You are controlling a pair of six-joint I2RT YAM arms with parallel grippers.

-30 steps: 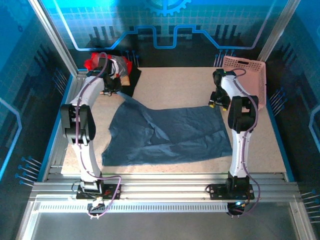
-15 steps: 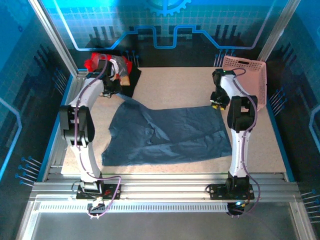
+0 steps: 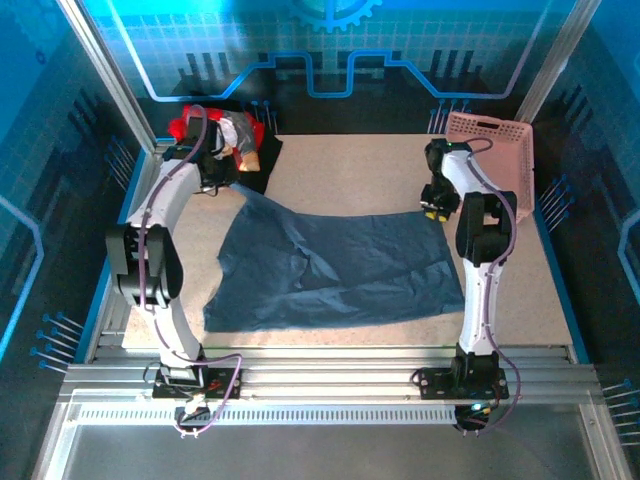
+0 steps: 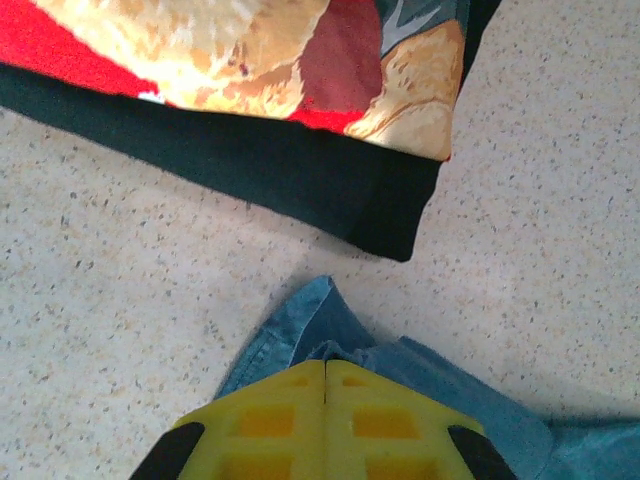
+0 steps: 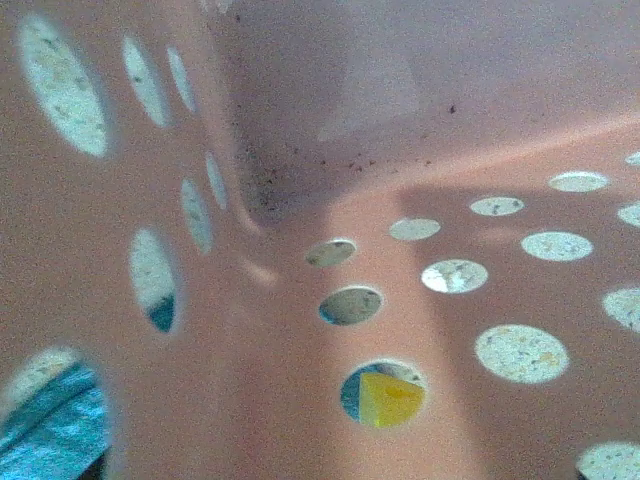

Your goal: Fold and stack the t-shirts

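Step in hand, as I judge it: spreading the slate-blue shirt point(image 3: 340, 265) flat before the first fold. It lies in the middle of the counter point(image 3: 350, 165), rumpled, with a crease ridge running through it.

Left gripper point(image 4: 325, 385) is pinched together on the shirt's far-left corner, cloth bunched at the tips. It is just short of the black shirt point(image 4: 300, 180) and the red teddy-print shirt point(image 4: 200, 50) lying on it at the counter's far-left corner.

Right gripper point(image 3: 432, 203) sits at the shirt's far-right corner beside the pink basket point(image 3: 495, 150). The basket wall fills that wrist's view, so I cannot tell if my fingers are clamped or apart.

Next move probably calls for tensioning both far corners outward, keeping left clear of the black shirt, and flattening the ridge.
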